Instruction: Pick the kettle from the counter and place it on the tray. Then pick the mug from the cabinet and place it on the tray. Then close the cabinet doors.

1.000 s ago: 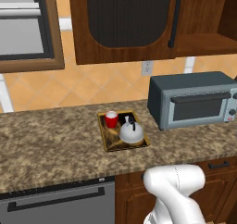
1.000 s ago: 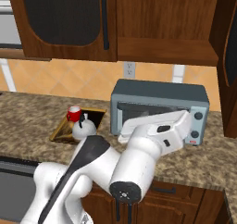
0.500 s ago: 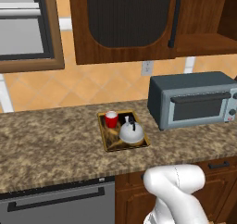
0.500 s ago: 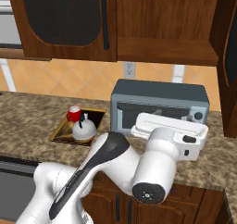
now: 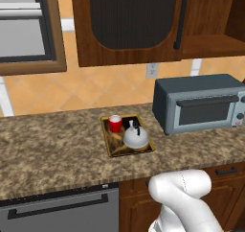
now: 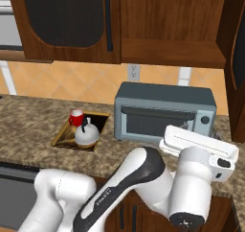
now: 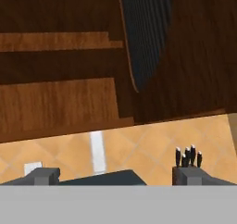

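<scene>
Tool (image 7: 118,174) jaws spread wide, empty, aimed upward at the open cabinet (image 7: 60,79) shelf.

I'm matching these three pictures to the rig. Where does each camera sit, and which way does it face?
Left base view: behind the arm's left, looking down at the counter, tray, kettle, mug; white arm lower right.
Right base view: behind its right, same tray and toaster oven; arm across the bottom.
Hand view: looks up along the open gripper into the cabinet, with one of the cabinet doors ajar.
</scene>
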Available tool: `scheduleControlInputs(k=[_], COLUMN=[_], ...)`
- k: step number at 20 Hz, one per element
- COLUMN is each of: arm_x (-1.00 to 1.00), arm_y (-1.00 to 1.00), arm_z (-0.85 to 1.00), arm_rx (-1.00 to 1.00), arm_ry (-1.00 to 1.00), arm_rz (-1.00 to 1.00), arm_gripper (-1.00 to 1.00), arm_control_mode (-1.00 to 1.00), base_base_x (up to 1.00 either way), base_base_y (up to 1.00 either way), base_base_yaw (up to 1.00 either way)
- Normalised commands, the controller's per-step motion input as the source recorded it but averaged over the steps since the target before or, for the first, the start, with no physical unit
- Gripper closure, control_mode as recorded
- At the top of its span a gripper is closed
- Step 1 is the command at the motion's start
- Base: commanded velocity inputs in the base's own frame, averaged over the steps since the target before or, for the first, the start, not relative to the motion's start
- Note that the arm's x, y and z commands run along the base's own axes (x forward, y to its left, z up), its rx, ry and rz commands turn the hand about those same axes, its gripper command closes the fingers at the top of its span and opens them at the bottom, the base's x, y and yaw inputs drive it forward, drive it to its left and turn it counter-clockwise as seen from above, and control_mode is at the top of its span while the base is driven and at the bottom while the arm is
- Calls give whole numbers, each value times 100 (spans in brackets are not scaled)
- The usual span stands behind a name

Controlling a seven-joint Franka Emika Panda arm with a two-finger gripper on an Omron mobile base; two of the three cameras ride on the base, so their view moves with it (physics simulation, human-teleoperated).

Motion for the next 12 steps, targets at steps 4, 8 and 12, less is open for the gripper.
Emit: scheduleControlInputs(k=[4,8,12], arm_x=[0,-2,0], arm_y=[-48,-64,-63], arm_z=[-27,0,0], arm_rx=[0,0,0], arm_ry=[-20,-23,-18], arm_rz=[12,14,12], arm_gripper=[-100,-100,-100], arm_control_mode=[-100,-100,-100], base_base_x=[0,0,0], base_base_y=[0,0,0], base_base_yaw=[0,0,0])
